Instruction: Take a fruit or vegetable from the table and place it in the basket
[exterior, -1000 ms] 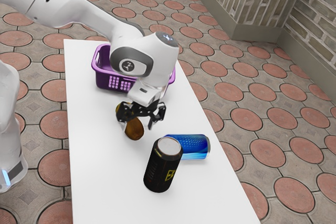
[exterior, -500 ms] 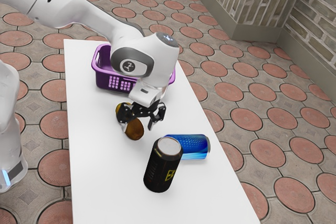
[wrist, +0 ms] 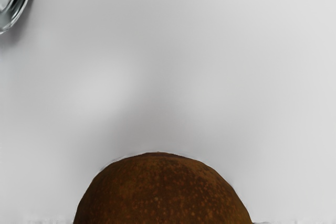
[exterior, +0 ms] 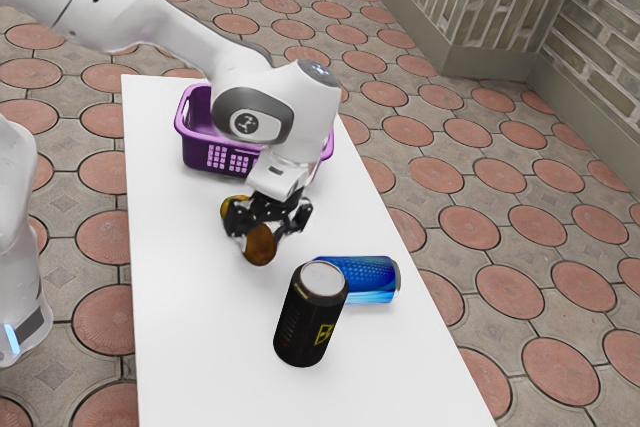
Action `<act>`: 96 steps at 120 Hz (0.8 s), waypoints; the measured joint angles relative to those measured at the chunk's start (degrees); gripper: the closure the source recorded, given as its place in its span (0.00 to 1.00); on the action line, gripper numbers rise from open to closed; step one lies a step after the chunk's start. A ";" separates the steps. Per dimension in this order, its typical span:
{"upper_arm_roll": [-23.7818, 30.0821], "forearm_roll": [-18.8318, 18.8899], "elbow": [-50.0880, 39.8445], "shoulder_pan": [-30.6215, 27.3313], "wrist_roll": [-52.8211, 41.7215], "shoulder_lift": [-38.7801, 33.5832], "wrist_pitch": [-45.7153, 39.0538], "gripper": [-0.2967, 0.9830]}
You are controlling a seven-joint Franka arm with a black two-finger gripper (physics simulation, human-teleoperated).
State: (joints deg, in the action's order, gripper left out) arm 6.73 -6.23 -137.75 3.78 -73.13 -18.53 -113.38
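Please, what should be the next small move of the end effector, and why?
I would probably lift the brown fruit a little, straight up: the end effector appears closed on it from both sides, and the purple basket, standing apart, has raised walls.

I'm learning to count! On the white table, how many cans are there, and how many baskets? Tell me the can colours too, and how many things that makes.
Black cans: 1
Blue cans: 1
Purple baskets: 1
Total: 3
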 joint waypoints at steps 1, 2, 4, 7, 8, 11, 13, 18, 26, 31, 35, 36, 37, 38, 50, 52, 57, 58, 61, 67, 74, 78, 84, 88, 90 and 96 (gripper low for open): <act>-0.04 -0.02 0.00 0.00 0.01 0.00 -0.01 0.51; -0.08 -0.03 0.00 0.00 0.02 0.00 -0.02 0.52; -0.14 -0.05 0.00 0.00 0.05 0.00 -0.04 0.53; -0.18 -0.08 0.00 0.00 0.09 0.00 -0.09 0.54; -0.20 -0.09 0.00 0.00 0.10 0.00 -0.10 0.54; -0.21 -0.10 0.00 0.00 0.14 0.00 -0.14 0.55; -0.21 -0.11 0.00 0.00 0.16 0.00 -0.17 0.55; -0.22 -0.13 0.00 0.00 0.22 -0.04 -0.23 0.55; 0.10 -0.16 1.83 -0.01 0.34 -0.49 0.43 0.57; 0.49 -0.18 5.46 -0.01 0.45 -0.70 1.62 0.59; 0.96 -0.16 9.49 -0.01 0.58 -0.81 3.13 0.58; 1.06 -0.16 10.36 0.00 0.62 -0.84 3.53 0.58; 1.18 -0.15 11.26 0.00 0.66 -0.85 3.96 0.58; 1.28 -0.15 12.10 0.00 0.70 -0.87 4.38 0.57; 1.68 0.08 18.41 -3.34 1.18 -1.41 8.41 0.57; 1.69 0.23 19.38 -5.09 1.24 -1.37 8.93 0.57; 1.71 0.88 21.83 -10.59 1.39 -1.22 10.15 0.57; 1.70 1.01 22.25 -11.60 1.42 -1.18 10.38 0.57; 1.69 1.36 23.57 -14.67 1.50 -0.98 11.05 0.57; 1.53 2.10 26.09 -19.52 1.63 0.57 12.26 0.56; 1.32 2.83 29.44 -22.48 1.78 5.97 13.34 0.55; 1.19 3.23 31.17 -23.74 1.85 9.01 13.80 0.56; -0.14 3.80 32.51 -25.23 1.95 11.71 14.28 0.57; -0.91 4.08 32.88 -26.07 2.00 12.62 14.53 0.57; -1.14 4.20 33.00 -26.44 2.02 12.90 14.64 0.57; -1.51 4.51 33.11 -27.05 2.08 13.34 14.98 0.51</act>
State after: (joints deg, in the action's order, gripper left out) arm 5.21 -1.72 -104.64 -23.27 -71.05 -5.19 -98.40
